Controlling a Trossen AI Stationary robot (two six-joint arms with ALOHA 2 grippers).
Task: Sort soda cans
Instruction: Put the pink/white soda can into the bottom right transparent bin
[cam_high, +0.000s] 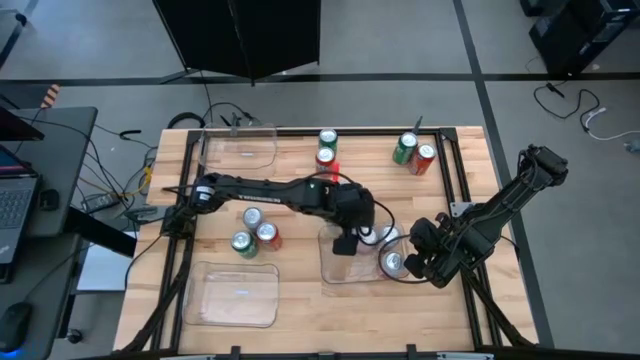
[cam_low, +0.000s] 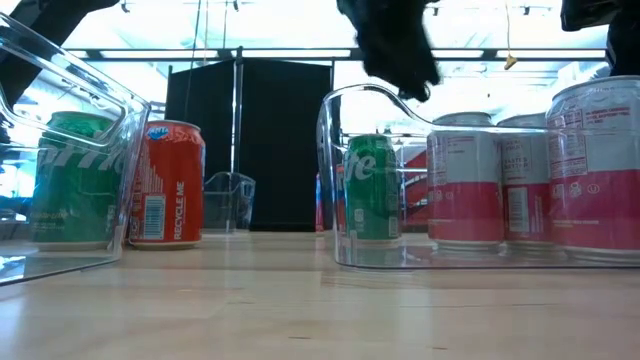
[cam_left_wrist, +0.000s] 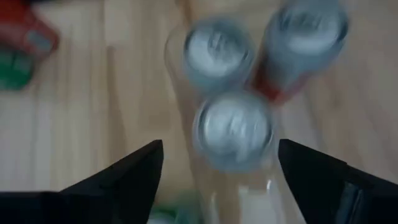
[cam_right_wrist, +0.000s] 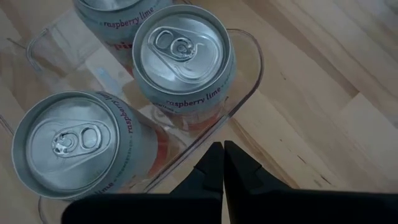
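Sorting is partway along: three silver-white cans (cam_right_wrist: 180, 53) with red marks and "raspberry lime" lettering stand together inside the clear tray (cam_high: 335, 268) at the counter's (cam_high: 300, 300) near-middle, and the left gripper (cam_high: 343, 243) hangs right above that tray with its fingers spread and nothing between them, so I judge a can has just been set down there. The right gripper (cam_right_wrist: 222, 163), clenched and empty, waits just outside the tray's right end. Cans left loose: a silver-white can (cam_high: 252, 217), a green can (cam_high: 241, 242) and a red can (cam_high: 267, 234) clustered left of centre, a green-and-red pair (cam_high: 327, 148) toward the far middle edge, and another green-and-red pair (cam_high: 413, 153) at the far right. Two more clear trays (cam_high: 232, 293) sit empty, one near left and one far left. Next move, as I read it, calls for the left arm to lift clear and reach the loose silver-white can, gripping it round the body to complete that group.
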